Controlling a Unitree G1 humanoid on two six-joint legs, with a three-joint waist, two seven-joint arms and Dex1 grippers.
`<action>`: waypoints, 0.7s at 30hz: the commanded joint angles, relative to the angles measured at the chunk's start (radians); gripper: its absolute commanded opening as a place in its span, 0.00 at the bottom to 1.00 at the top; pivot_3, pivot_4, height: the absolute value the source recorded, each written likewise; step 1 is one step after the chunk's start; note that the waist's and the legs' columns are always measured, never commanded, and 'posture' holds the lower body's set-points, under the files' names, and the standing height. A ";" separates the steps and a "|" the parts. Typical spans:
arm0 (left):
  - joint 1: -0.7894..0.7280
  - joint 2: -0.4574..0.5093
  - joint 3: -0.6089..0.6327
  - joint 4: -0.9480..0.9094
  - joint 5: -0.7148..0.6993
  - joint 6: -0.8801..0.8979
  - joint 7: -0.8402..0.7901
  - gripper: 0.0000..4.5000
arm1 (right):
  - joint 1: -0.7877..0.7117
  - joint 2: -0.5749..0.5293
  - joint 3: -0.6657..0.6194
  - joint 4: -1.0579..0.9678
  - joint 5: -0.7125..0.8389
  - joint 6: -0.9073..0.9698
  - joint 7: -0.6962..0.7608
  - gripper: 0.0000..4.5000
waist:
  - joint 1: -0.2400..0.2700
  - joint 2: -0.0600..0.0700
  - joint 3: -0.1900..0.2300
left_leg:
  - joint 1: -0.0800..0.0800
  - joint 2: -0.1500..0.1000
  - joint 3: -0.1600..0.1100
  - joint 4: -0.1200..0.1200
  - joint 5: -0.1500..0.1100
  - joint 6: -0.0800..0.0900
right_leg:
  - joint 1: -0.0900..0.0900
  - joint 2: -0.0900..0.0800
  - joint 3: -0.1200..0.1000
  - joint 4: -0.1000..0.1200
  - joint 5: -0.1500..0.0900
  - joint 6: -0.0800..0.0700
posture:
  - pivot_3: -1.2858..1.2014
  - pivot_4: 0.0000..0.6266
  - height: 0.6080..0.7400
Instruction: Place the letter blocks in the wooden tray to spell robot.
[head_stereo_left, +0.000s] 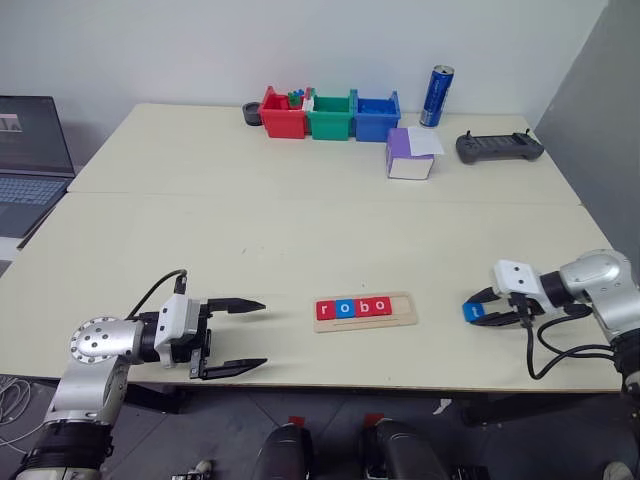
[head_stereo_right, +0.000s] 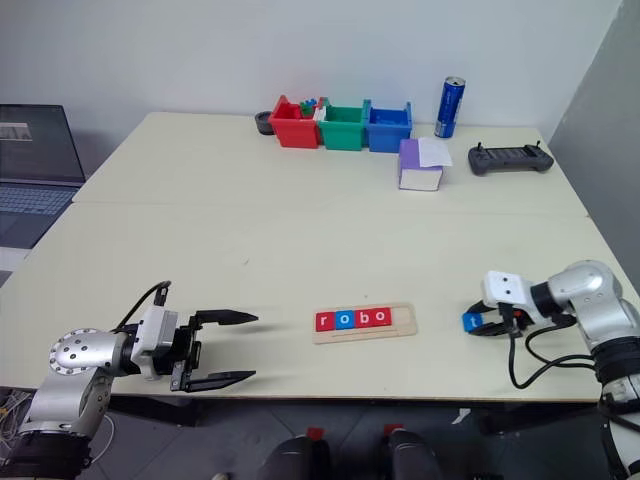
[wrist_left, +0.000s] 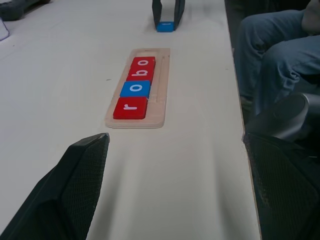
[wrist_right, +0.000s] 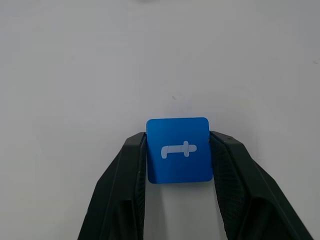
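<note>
Near the front edge of the cream table (head_stereo_left: 300, 230), the wooden tray (head_stereo_left: 365, 310) is lying flat and holding four letter blocks (head_stereo_left: 353, 308) in its groove, red, blue, red, red, reading r, o, b, o, with the right end slot bare. To the tray's right, the right gripper (wrist_right: 178, 150) is clamping a blue "t" block (wrist_right: 178, 150) between both fingers on the tabletop, while the left gripper (head_stereo_left: 240, 335) is hovering left of the tray with fingers spread wide. Along the far edge, red, green and blue bins (head_stereo_left: 330, 115), a blue can (head_stereo_left: 437, 96), a purple-and-white box (head_stereo_left: 410, 155) and a black controller (head_stereo_left: 499, 147) are standing before a white wall.
</note>
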 joint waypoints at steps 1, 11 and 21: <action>-0.017 0.004 0.001 -0.017 -0.005 0.002 0.003 1.00 | -0.011 0.021 -0.009 -0.263 0.103 0.205 0.005 0.32 | 0.000 0.001 0.000 | 0.000 0.000 0.000 0.000 0.000 0.000 | 0.000 0.000 0.000 0.000 0.000 0.000 | 0.52 0.24 1.00; -0.001 -0.008 0.006 -0.034 -0.001 -0.008 0.031 1.00 | -0.150 0.146 0.159 -0.240 -0.035 0.251 -0.078 0.32 | 0.006 0.001 0.000 | -0.002 -0.001 -0.001 0.000 0.000 0.000 | -0.001 -0.001 -0.001 -0.001 0.000 -0.001 | 0.52 0.24 1.00; 0.041 -0.001 0.021 -0.058 -0.007 -0.013 0.056 1.00 | -0.191 0.187 0.197 -0.138 -0.094 0.178 -0.096 0.32 | 0.005 0.001 0.001 | -0.002 -0.001 -0.001 0.000 0.000 0.000 | -0.001 -0.001 -0.002 -0.001 0.000 -0.001 | 0.52 0.24 1.00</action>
